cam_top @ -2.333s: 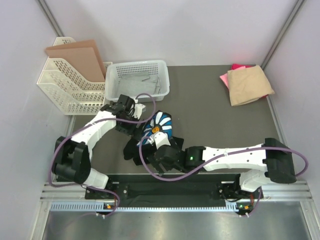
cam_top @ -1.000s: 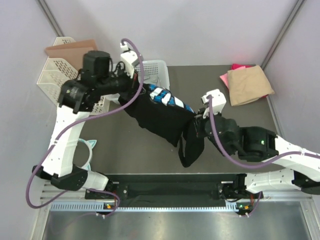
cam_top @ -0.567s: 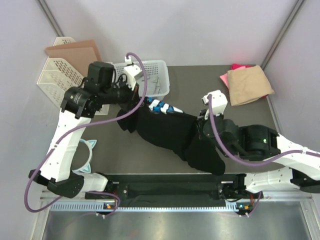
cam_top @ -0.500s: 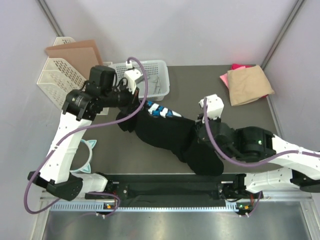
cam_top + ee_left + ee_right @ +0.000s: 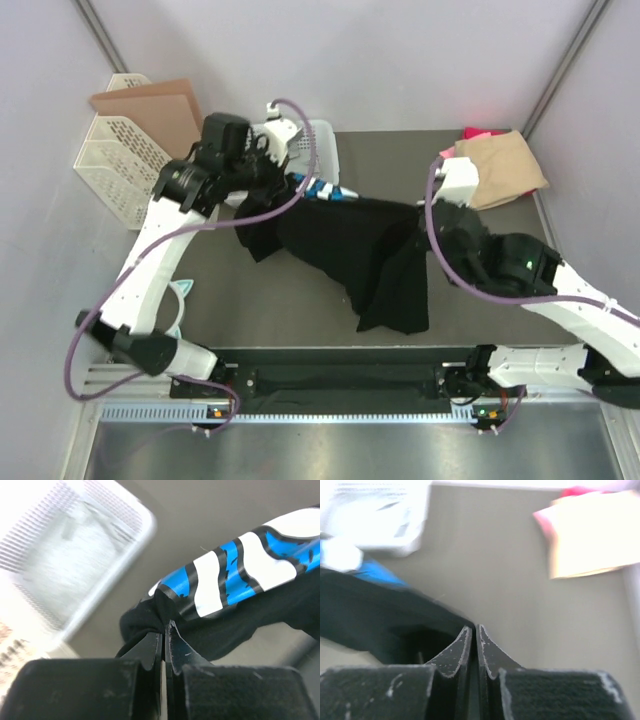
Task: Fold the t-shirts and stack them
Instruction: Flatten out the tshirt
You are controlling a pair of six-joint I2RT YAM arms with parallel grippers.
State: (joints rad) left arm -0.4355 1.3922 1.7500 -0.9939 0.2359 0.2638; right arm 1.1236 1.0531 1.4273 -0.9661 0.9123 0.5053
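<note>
With my left gripper (image 5: 163, 630) clamped on the black shirt (image 5: 345, 250) just beside the basket (image 5: 145, 520), I held it stretched in the air to my right gripper (image 5: 474, 630), farther from the basket, pinching its other edge.

White mesh basket (image 5: 326, 150) at far-left of dark surface (image 5: 390, 165); white file rack (image 5: 110, 165) just left, w/ brown cardboard sheets (image 5: 150, 108) upright inside.

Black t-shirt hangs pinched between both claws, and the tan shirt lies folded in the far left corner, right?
No: the top view shows the tan shirt folded in the far right corner. The black t-shirt does hang pinched between the left claw and right claw.
</note>
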